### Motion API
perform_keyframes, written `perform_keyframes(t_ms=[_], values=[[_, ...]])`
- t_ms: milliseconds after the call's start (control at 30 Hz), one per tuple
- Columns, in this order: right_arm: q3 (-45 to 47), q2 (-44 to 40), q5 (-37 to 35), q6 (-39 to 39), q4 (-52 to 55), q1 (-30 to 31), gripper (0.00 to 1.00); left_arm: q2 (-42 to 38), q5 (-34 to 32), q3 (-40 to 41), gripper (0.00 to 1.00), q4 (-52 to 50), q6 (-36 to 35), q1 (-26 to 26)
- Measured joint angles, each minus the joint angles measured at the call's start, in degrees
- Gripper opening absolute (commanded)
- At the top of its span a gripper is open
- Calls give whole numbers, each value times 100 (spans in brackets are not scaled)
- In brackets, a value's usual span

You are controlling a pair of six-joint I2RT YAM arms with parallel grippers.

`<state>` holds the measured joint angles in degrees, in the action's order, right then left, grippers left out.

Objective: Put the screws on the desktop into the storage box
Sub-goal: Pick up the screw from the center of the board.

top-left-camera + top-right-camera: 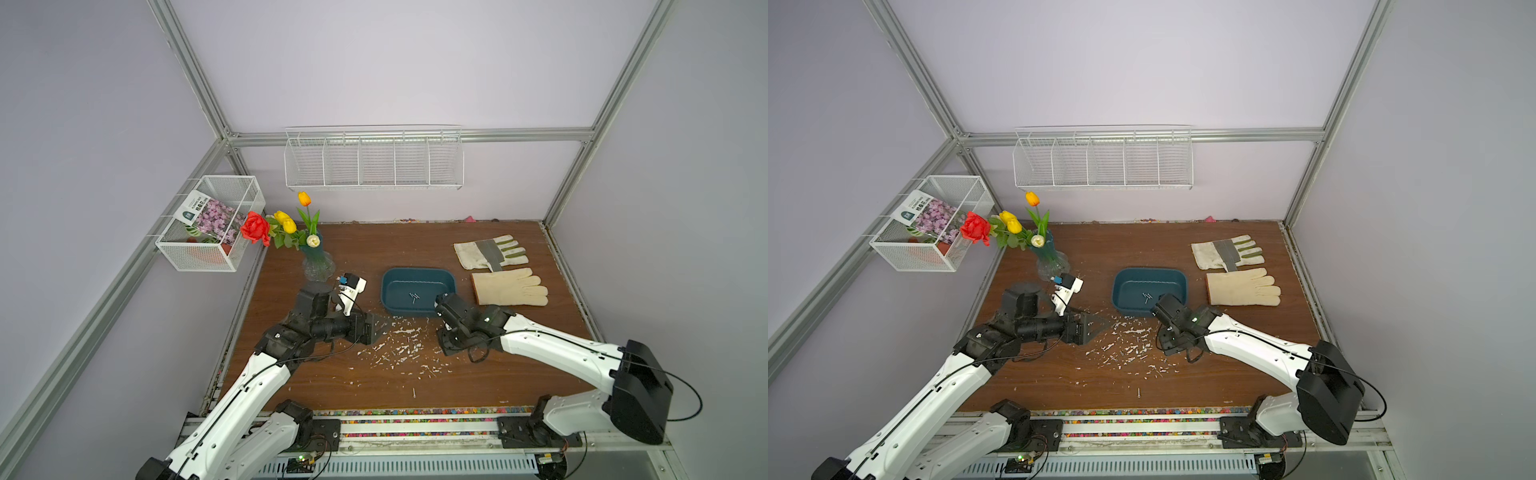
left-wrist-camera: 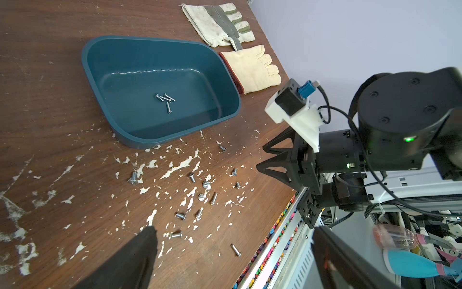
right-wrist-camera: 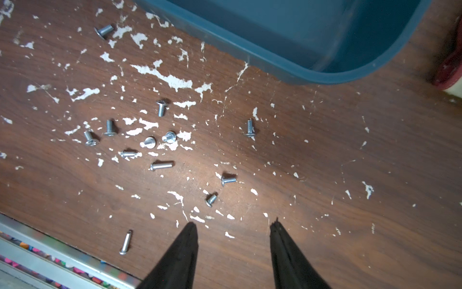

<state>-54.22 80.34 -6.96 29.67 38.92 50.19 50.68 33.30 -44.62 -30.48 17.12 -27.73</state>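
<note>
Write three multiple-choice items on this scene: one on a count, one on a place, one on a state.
1. How many gloves lie on the desktop?
A) one B) two C) four
2. Where do most screws lie?
A) on the desktop, outside the storage box B) on the gloves C) inside the storage box
3. The right claw is:
A) open and empty B) shut on a screw C) shut on a glove

Answers:
1 B: two gloves lie side by side.
2 A: the wrist views show them scattered over the wood.
3 A: its jaws stand apart over bare wood.
</note>
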Motion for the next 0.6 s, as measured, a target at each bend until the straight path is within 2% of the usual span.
perform_keyframes(t_ms=[300,600], values=[[87,719,210,37,-411,4,42,0,-11,50,100,20,0,0],[92,931,275,48,-638,4,37,26,-46,61,100,17,2,0]])
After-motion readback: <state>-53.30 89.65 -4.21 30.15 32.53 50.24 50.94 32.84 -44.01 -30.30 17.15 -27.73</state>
